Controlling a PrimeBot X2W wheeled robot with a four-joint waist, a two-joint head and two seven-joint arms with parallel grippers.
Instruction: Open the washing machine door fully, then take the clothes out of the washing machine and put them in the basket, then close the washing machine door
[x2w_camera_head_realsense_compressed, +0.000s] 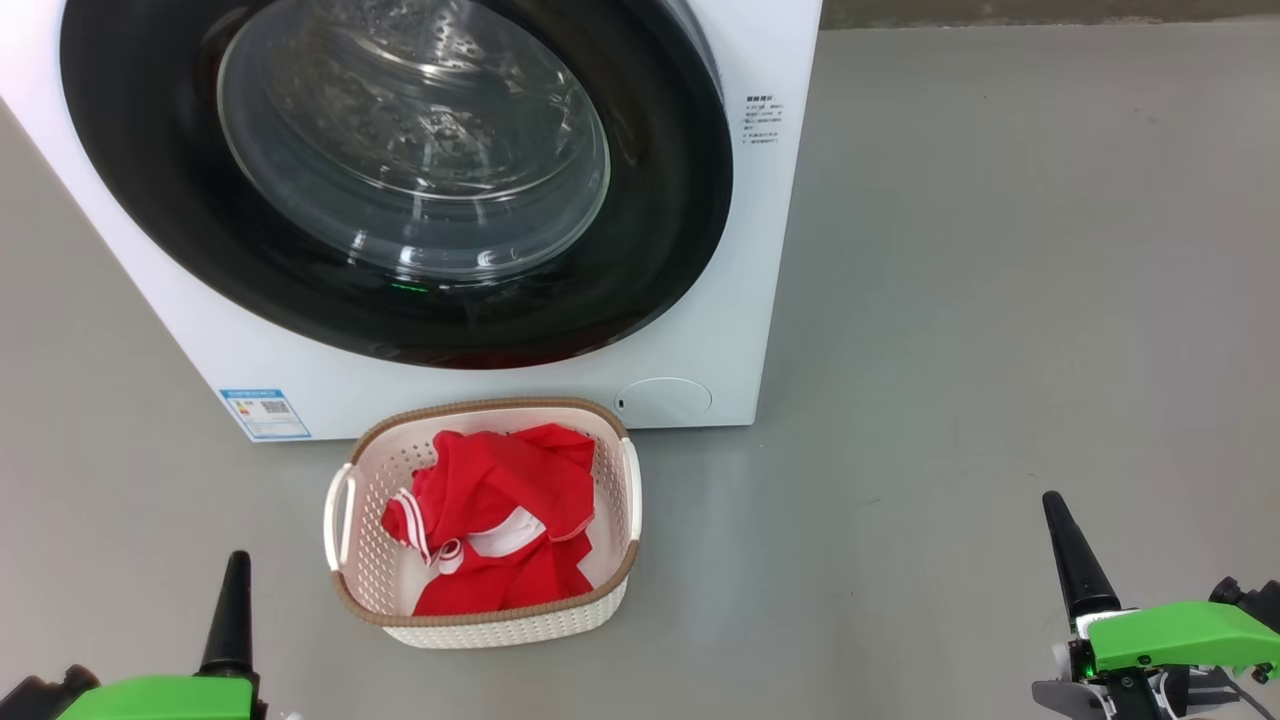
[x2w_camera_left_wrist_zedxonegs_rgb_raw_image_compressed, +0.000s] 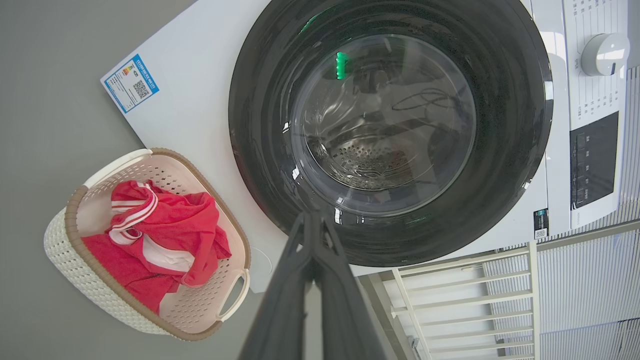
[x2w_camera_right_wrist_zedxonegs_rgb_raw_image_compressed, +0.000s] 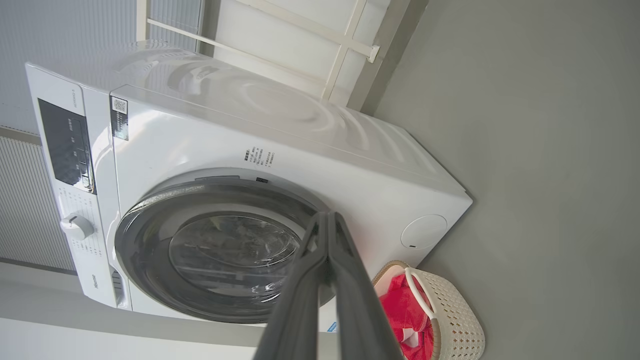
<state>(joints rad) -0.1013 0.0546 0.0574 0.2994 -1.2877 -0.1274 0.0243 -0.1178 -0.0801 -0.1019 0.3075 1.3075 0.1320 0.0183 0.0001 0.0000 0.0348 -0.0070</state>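
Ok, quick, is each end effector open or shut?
Left end effector: shut, holding nothing.
Right end effector: shut, holding nothing.

We've got matching hardware on both arms. Left gripper (x2w_camera_head_realsense_compressed: 237, 580) and right gripper (x2w_camera_head_realsense_compressed: 1060, 525): long matte-black fingers (x2w_camera_left_wrist_zedxonegs_rgb_raw_image_compressed: 280, 310), wide at the root, tapering to a narrow blunt tip. Faces smooth, no markings we can read. Behind each sits a bright green moulded cover (x2w_camera_head_realsense_compressed: 1185, 632), flat-topped with angled edges. On the right one we also see a white collar (x2w_camera_head_realsense_compressed: 1098, 613) at the finger root, a small green light (x2w_camera_head_realsense_compressed: 1082, 652) and dark grey bracketry (x2w_camera_head_realsense_compressed: 1130, 692) underneath.
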